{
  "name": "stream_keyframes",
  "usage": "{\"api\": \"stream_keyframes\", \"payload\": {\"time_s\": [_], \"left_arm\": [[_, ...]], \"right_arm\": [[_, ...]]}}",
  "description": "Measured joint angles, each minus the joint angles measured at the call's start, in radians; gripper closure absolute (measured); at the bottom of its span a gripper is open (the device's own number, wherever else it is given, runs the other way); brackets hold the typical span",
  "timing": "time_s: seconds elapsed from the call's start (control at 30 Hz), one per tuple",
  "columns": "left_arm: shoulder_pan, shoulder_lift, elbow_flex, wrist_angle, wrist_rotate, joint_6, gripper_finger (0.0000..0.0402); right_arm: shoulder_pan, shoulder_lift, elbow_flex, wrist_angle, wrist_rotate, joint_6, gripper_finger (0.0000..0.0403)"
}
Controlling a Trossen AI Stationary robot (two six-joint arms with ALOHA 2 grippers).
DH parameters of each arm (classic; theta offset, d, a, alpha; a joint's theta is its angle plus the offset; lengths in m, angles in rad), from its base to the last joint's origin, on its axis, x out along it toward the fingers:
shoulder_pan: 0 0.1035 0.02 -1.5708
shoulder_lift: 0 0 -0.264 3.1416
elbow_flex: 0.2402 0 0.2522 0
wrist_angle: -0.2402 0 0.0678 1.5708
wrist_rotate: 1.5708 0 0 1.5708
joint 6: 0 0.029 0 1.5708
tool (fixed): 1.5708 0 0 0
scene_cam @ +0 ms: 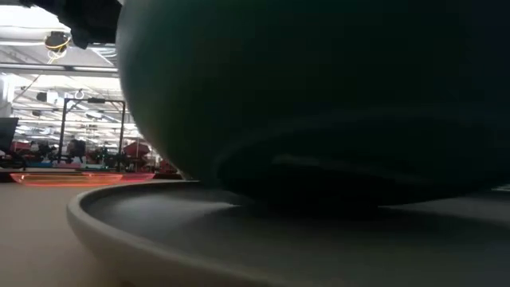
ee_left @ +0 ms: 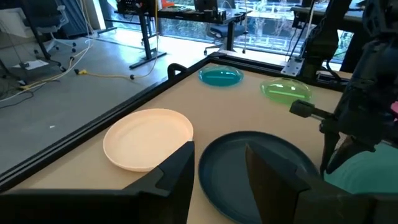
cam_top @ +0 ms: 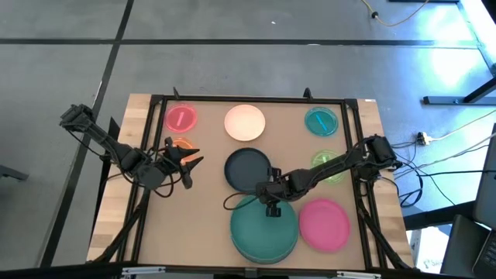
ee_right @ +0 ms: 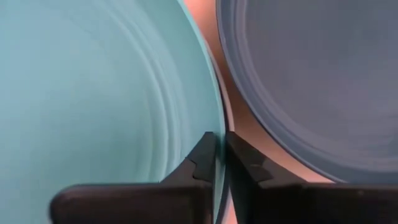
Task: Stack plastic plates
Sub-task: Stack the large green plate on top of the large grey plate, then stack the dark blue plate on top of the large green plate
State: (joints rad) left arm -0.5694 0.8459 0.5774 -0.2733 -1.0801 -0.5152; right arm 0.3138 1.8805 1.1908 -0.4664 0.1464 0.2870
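The large teal plate (cam_top: 264,230) lies near the table's near edge, over the grey plate (scene_cam: 103,227), whose rim shows under it in the low view. My right gripper (cam_top: 271,204) is shut on the teal plate's far rim. The dark grey plate (cam_top: 248,168) lies just beyond it, flat on the table. The large pink plate (cam_top: 324,225) sits to the right. The cream plate (cam_top: 245,122), small pink (cam_top: 180,118), blue (cam_top: 321,121) and green (cam_top: 329,165) plates lie farther off. My left gripper (cam_top: 190,159) hovers open beside the small orange plate (cam_top: 180,144). My right gripper pinches the teal plate's far rim (ee_right: 214,127) between its two fingers (ee_right: 200,157), one on the plate's inner side and one outside the edge. The fingers come from above, pointing down. The plate's underside (scene_cam: 319,96) sits over the grey plate; whether it rests there I cannot tell.
A black frame (cam_top: 232,98) runs around the work area on the wooden table. The right arm (ee_left: 367,93) reaches across the middle of the table. Bare tabletop (cam_top: 194,225) lies left of the teal plate.
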Motion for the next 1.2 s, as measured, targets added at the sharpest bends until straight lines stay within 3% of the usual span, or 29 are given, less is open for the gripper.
{"api": "stream_keyframes", "payload": {"time_s": [0.4, 0.77, 0.9, 1.07, 1.2], "left_arm": [[0.000, 0.000, 0.000, 0.000, 0.000, 0.001, 0.0265], [0.000, 0.000, 0.000, -0.002, 0.000, 0.005, 0.0265], [0.000, 0.000, 0.000, -0.002, -0.003, 0.022, 0.0265], [0.011, -0.001, 0.000, -0.005, -0.008, 0.036, 0.0265], [0.042, -0.001, 0.000, -0.004, -0.007, 0.056, 0.0265]], "right_arm": [[0.001, 0.002, 0.020, -0.046, -0.036, 0.011, 0.0266], [0.001, 0.003, 0.145, -0.280, 0.007, -0.051, 0.0251], [0.002, -0.026, 0.150, -0.352, 0.112, -0.060, 0.0251], [-0.008, -0.090, 0.150, -0.383, 0.318, -0.059, 0.0251], [-0.051, -0.121, 0.151, -0.381, 0.359, -0.059, 0.0251]]}}
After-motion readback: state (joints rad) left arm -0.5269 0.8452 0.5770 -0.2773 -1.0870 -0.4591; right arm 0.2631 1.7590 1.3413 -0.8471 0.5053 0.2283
